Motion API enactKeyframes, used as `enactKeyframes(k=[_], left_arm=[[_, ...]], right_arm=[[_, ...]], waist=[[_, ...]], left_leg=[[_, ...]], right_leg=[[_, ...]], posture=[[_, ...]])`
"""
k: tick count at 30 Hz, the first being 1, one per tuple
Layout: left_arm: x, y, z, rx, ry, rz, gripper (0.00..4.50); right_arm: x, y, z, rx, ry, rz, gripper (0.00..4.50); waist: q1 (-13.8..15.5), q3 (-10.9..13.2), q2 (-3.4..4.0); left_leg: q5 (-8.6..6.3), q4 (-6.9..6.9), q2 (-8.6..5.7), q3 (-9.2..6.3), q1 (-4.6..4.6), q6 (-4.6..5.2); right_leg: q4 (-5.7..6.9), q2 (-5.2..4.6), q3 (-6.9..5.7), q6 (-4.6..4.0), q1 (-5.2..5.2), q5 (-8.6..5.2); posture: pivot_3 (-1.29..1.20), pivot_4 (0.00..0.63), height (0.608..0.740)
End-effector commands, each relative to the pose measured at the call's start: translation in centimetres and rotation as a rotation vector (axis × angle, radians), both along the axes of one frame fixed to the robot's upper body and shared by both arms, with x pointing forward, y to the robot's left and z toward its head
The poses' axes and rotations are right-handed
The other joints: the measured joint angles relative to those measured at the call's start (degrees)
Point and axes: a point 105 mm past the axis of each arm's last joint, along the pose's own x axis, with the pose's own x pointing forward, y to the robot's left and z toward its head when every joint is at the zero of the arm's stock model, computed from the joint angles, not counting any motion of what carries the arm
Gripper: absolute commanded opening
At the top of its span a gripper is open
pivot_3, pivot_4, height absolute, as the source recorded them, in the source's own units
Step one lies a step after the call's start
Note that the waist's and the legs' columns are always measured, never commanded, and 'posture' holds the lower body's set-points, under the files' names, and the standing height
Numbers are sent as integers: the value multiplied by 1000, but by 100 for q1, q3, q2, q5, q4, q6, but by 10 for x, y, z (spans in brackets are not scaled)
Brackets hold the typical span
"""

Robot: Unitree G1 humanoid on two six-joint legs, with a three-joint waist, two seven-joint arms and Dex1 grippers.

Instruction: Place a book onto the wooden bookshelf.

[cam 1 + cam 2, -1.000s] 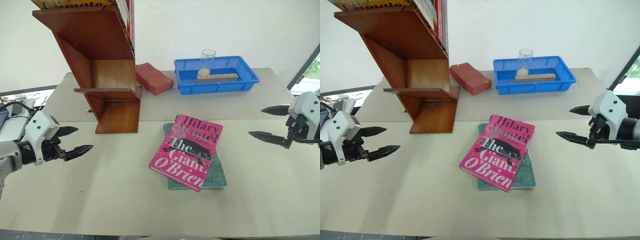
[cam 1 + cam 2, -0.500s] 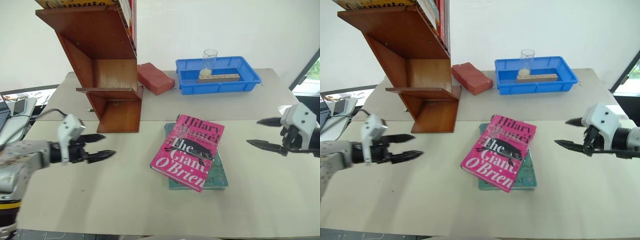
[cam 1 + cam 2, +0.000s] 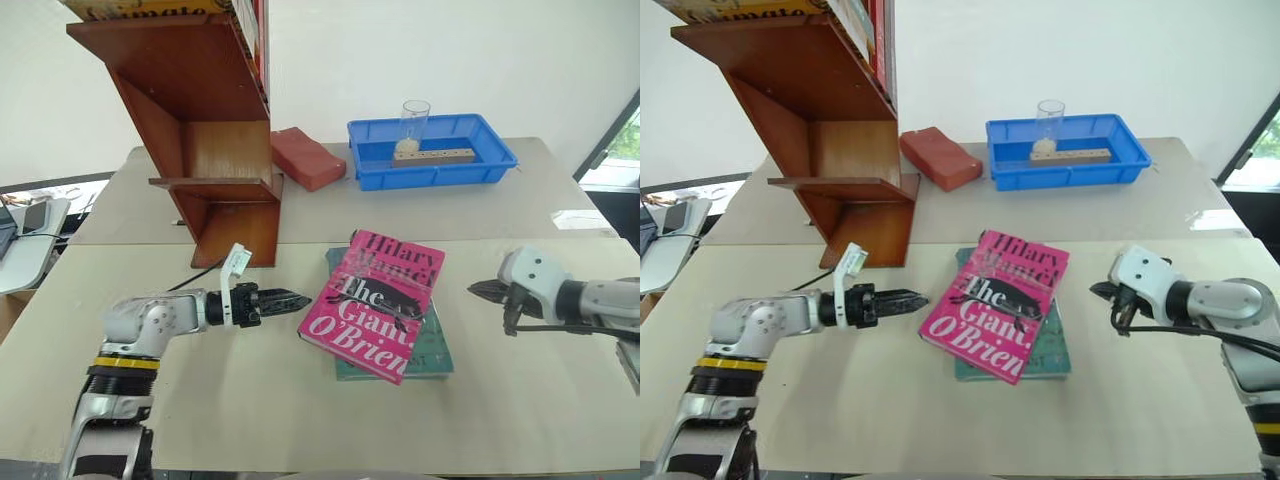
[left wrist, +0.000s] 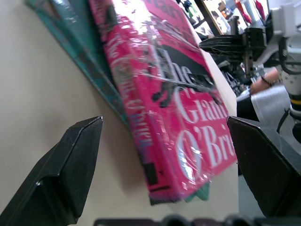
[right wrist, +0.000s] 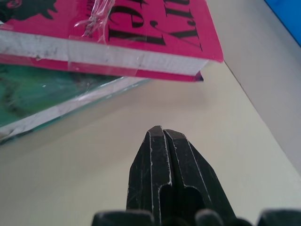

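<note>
book: bright pink hardback (image 3: 378,303), flat on top of a teal book (image 3: 432,352), mid-desk, turned at an angle to it so the teal one sticks out at the near right corner and far left edge. cover up, glossy wrap, lettering reads "hilary mantel the giant, o'brien".
bookshelf: reddish-brown wooden bookshelf (image 3: 205,130) at the far left of the desk (image 3: 250,400), slanted side panels, lower tier bare, books standing on the upper tier. well apart from the pink book.
left gripper: (image 3: 290,300) low over the desk, pointing right at the book's left edge, tips just beside it, no contact that i can see. fingers (image 4: 70,165) spread wide, nothing between them; left wrist view looks along the book's spine side through the gap.
right gripper: (image 3: 492,291) to the right of the book stack, pointing left toward it, near but apart. fingers (image 5: 164,174) pressed together, holding nothing; right wrist view has the tip low over the desk with the page edges of both books ahead.
blue tray: (image 3: 495,160) far side of the desk, right of the shelf, holds a clear glass (image 3: 415,118) and a wooden block with holes (image 3: 435,155).
red brick-like block: (image 3: 307,157) between the shelf base and the tray, lying on the desk.
task state: book not yet gripped, not on the shelf.
</note>
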Motion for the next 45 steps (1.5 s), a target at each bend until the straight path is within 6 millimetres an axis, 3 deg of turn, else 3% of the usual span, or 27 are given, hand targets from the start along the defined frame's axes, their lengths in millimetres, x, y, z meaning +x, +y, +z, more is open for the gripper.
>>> enactKeyframes(k=[1, 11, 17, 20, 24, 26, 27, 30, 36, 40, 42, 45], left_arm=[[11, -10, 4, -42, 2, 22, 4500], [10, -38, -10, -169, 173, 101, 4500], [4, -35, 2, -260, 173, 142, 4500], [-4, -32, 5, -280, 167, 149, 3696], [-10, -32, 12, -258, 116, 130, 1699], [-12, -34, 25, -243, 25, 105, 778], [-12, -33, 35, -240, -32, 100, 534], [-9, -32, 66, -178, -259, 82, 530], [-9, -42, 114, 146, -862, -71, 530], [8, -42, 191, 391, -1537, -76, 530], [8, -42, 215, 492, -1791, -109, 530], [12, -35, 239, 625, -2020, -135, 530]], right_arm=[[9, 12, 8, 4, -57, 47, 6], [18, 67, 0, 125, -20, 195, 6], [14, 81, -1, 145, -8, 261, 6], [14, 84, 0, 152, -16, 273, 0], [8, 81, 8, 154, -27, 295, 0], [0, 74, 17, 143, -32, 305, 0], [-5, 69, 22, 131, -32, 303, 0], [-15, 49, 37, 114, -17, 258, 0], [-31, 18, 66, 112, -11, 157, 0], [-37, 21, 105, 175, -85, 162, 0], [-36, 29, 120, 207, -118, 178, 0], [-35, 41, 138, 252, -162, 210, 0]], waist=[[3, 0, 0], [-15, 0, 0], [-17, 0, 0], [-22, 0, 0], [-6, 1, -1], [2, 3, 1], [20, 4, 3], [38, 7, 4], [42, 21, 4], [39, 88, 6], [24, 96, 8], [-16, 98, 15]], left_leg=[[0, 0, -1, 0, -4, 0], [3, 1, -4, -10, -9, -5], [7, 0, -6, -15, -9, -12], [7, -1, -6, -16, -5, -12], [8, -2, -7, -18, -5, -15], [10, -2, -10, -23, -18, -18], [10, -4, -12, -24, -18, -18], [13, -8, -16, -32, -16, -24], [31, -62, -31, -39, 33, -56], [35, -78, -36, -42, 33, -59], [44, -89, -36, -48, 27, -73], [40, -100, -36, -45, 25, -66]], right_leg=[[-2, -1, 0, 0, 3, 0], [-2, 1, 0, 0, 8, 2], [-4, -1, -1, 2, 13, 2], [-5, -1, -1, 1, 16, 2], [-7, -1, -1, 1, 18, 2], [-11, -1, -1, 2, 14, 2], [-13, -2, -1, 2, 15, 2], [-33, -2, -1, 2, 29, 3], [-77, -8, 2, 3, 89, 6], [-94, -8, 5, 2, 97, 8], [-104, -3, 7, 1, 90, 16], [-137, -4, 13, 4, 124, 17]], posture=[[0, 150, 637], [0, 150, 637], [0, 150, 637], [0, 150, 637], [0, 150, 637], [0, 150, 637], [0, 150, 637], [0, 150, 637], [0, 150, 637], [0, 150, 637], [0, 150, 637], [0, 150, 637]])
